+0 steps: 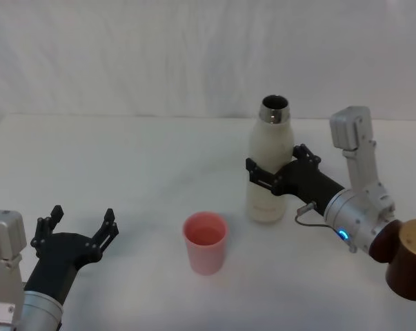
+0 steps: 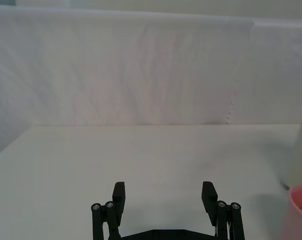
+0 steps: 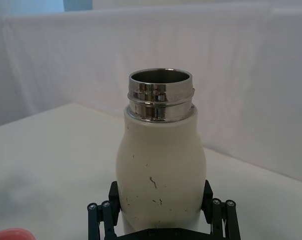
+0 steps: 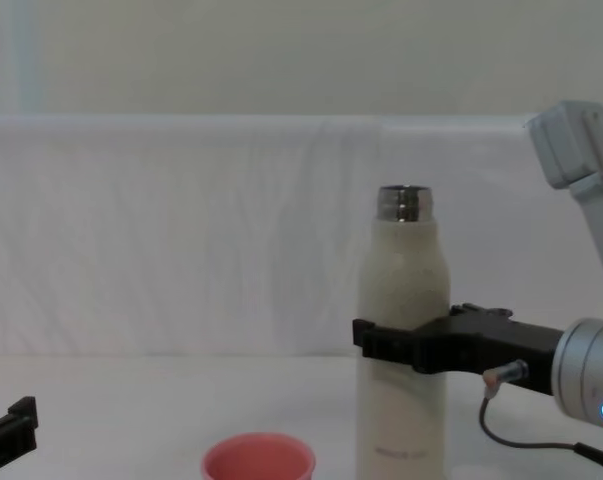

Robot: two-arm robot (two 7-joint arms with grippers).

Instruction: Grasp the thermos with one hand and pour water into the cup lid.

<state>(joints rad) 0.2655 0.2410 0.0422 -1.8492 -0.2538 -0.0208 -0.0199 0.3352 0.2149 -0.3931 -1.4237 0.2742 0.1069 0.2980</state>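
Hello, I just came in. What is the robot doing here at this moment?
The right gripper is around the middle of the thermos, one finger on each side. The thermos stands upright on the white table with its steel neck open. The pink cup lid stands nearby, towards the robot's left, apart from the thermos. Nothing is being poured yet. The left gripper rests open at the near left of the table, holding nothing.
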